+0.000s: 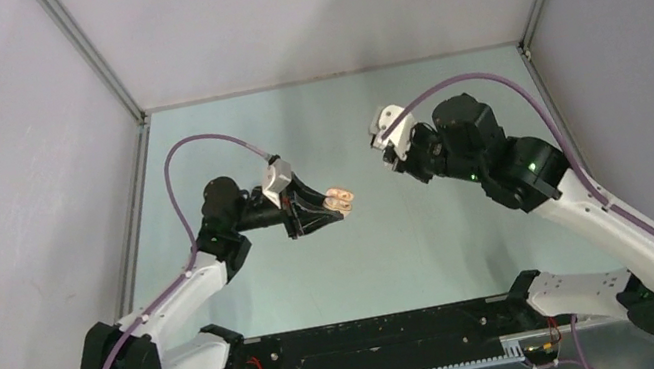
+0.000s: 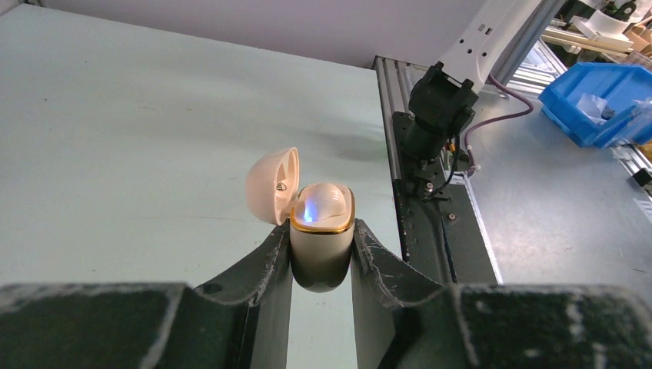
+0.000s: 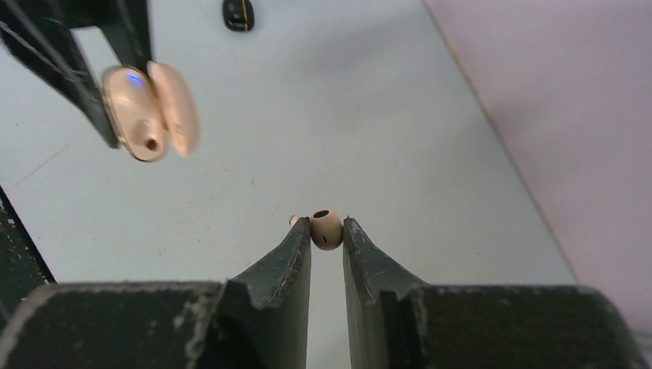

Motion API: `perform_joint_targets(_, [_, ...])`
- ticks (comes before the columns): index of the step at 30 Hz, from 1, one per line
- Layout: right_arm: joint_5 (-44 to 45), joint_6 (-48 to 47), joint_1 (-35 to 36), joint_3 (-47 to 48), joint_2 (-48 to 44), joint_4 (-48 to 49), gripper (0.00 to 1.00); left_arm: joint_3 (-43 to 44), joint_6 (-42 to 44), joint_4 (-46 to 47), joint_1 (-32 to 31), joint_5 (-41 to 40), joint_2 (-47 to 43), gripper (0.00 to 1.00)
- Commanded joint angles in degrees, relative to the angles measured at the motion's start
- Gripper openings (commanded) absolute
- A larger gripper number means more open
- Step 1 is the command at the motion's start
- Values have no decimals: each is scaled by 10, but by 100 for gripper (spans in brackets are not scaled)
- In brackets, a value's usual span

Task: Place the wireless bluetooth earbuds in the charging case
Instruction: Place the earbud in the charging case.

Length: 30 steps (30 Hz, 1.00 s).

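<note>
1. Your left claw (image 2: 321, 231) is clamped narrow on one cream charging case (image 2: 321, 257), held off the tabletop (image 2: 115, 138) with its lid (image 2: 271, 184) swung open.
2. One off-white earbud (image 2: 328, 201) sits in the case, with a blue glow beside it.
3. Your right claw (image 3: 326, 224) pinches one second earbud (image 3: 326, 231), also off-white, at its fingertips, well apart from the case.
4. No loose item lies on the tabletop.
</note>
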Motion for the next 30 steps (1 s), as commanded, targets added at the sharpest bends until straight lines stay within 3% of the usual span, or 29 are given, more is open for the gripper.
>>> perform_joint_targets(1, [74,-27,69,-3,-13,43,23,10,16,7,-3,-4,7,10])
perform_joint_targets(14, [140,-83,229,-19,44,64,23,13,14,5,-2,4,11,9])
perform_joint_targets(30, [244,-120,283,-46,80,128,22,16,-3,13,-2,17,13,9])
